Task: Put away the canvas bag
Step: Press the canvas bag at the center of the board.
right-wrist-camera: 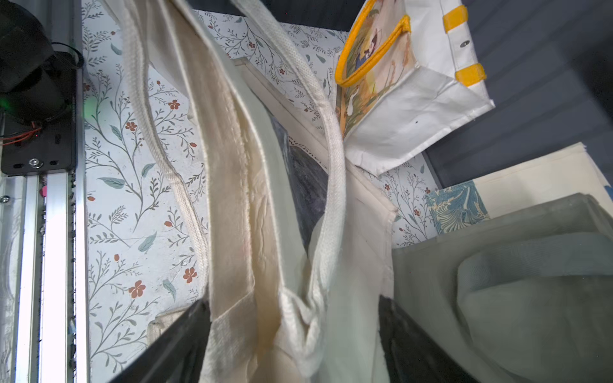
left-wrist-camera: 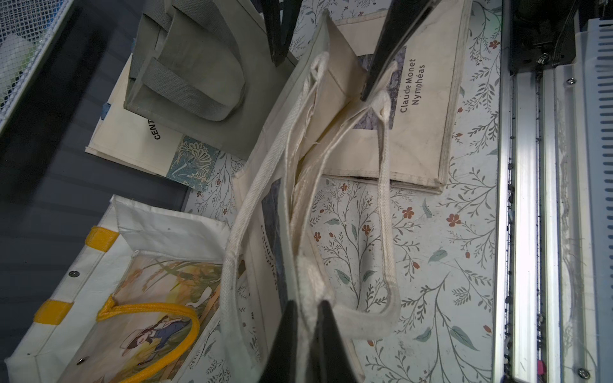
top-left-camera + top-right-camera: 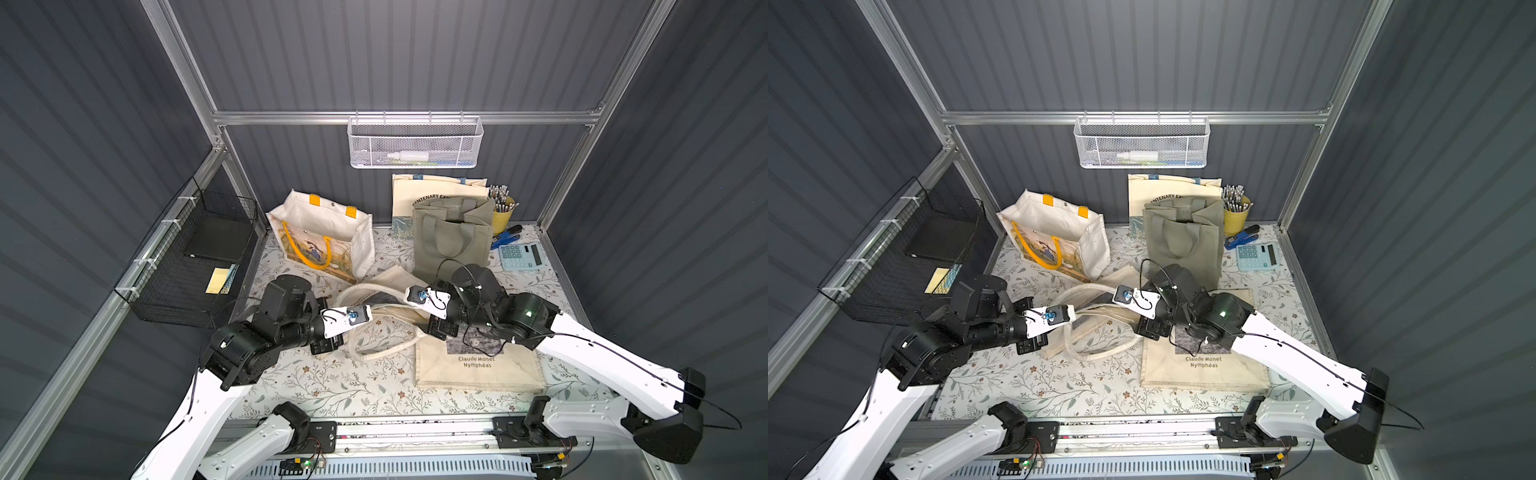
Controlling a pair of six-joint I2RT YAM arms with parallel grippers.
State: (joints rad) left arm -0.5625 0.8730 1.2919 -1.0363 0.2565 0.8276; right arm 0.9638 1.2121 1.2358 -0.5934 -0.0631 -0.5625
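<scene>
Between the black fingers of the left gripper (image 2: 306, 308) I am seeing a fold of the cream canvas bag (image 1: 232, 205), pinched tight at the rim where a handle (image 2: 384, 199) is stitched on. That hand is clenching the cloth. Across from it, the right gripper (image 1: 293, 301) is standing with its jaws wide apart. The far end of the same rim is lying loose between them, not squeezed, so I am reading that hand as released. The bag is hanging in a sagging span between the two hands, raised off the floral table cover (image 3: 332, 382), with its lower part appearing to trail onto it.

I am judging it light, limp and not fragile. It is plain woven cotton, rough enough not to slip, but collapsing wherever it is unsupported. The webbing handles are flat, ribbed and looping free, so they are likely to snag. The doubled hem at a handle root is looking like the firmest hold.

Just under the right gripper a flat cream bag (image 3: 478, 370) with a Monet print is lying. Beyond that hand a grey-green cloth bag (image 3: 453, 237) is standing upright, softly creased. Beyond the left gripper a white bag (image 3: 324, 232), stiffer-looking and with yellow cord handles, is leaning open.
</scene>
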